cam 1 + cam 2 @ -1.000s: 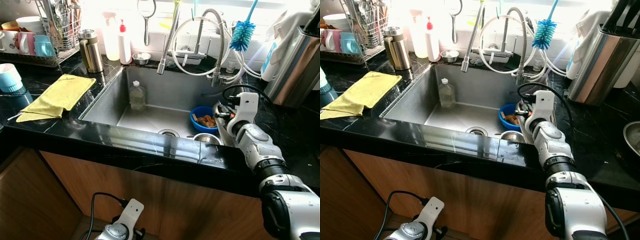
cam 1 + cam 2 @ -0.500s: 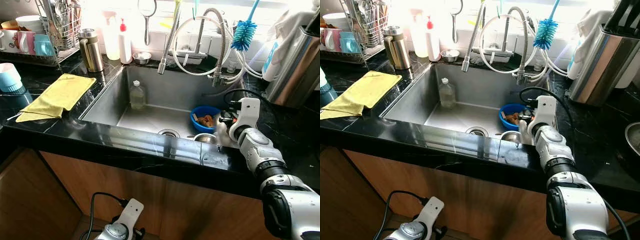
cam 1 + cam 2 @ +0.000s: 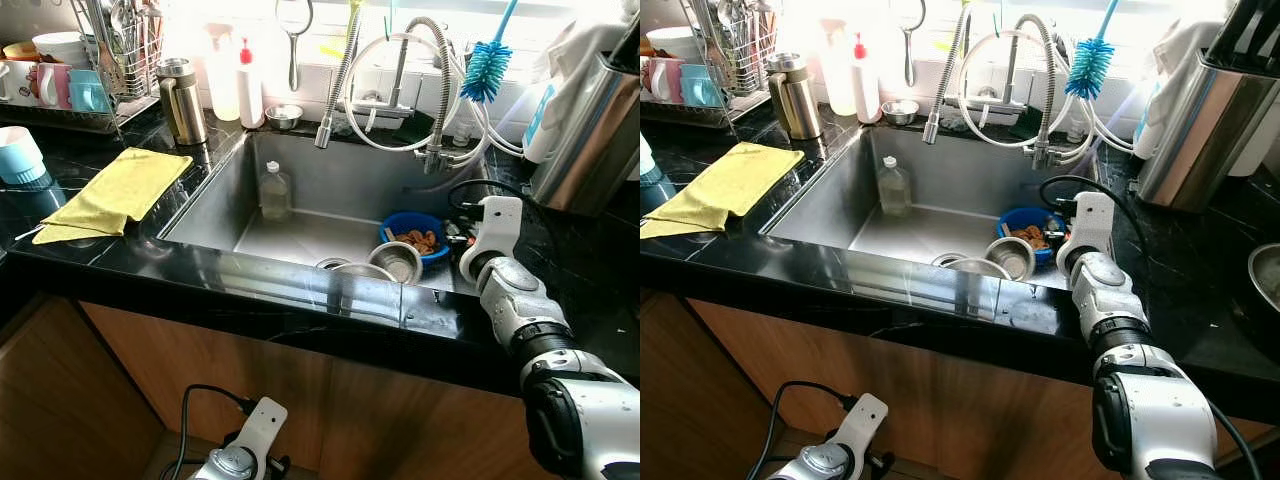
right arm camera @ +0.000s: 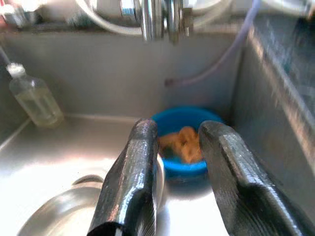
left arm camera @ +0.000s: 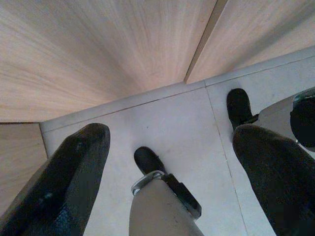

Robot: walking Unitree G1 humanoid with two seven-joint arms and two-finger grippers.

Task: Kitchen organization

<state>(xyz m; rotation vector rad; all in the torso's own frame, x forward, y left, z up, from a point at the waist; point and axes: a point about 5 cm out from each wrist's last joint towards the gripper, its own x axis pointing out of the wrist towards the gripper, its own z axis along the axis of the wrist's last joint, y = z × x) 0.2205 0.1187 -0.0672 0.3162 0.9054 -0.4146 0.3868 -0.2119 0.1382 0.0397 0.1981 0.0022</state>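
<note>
Blue bowl (image 4: 183,142) beyond right pincer (image 4: 177,147).

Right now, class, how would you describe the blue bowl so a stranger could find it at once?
Look into the steel sink set in the black counter. In its back right corner, below the tap hoses, sits the blue bowl holding brownish scraps. Its neighbours are bare steel bowls, so colour sets it apart.

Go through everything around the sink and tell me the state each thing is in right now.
Blue bowl: in sink, holding brownish scraps.
Small steel bowl: in sink, tipped on its side beside the blue bowl.
Clear bottle: upright in sink, capped.
Yellow cloth: folded on counter.
Right gripper: fingers slightly apart over the sink, holding nothing.
Left gripper: open, hanging idle.
</note>
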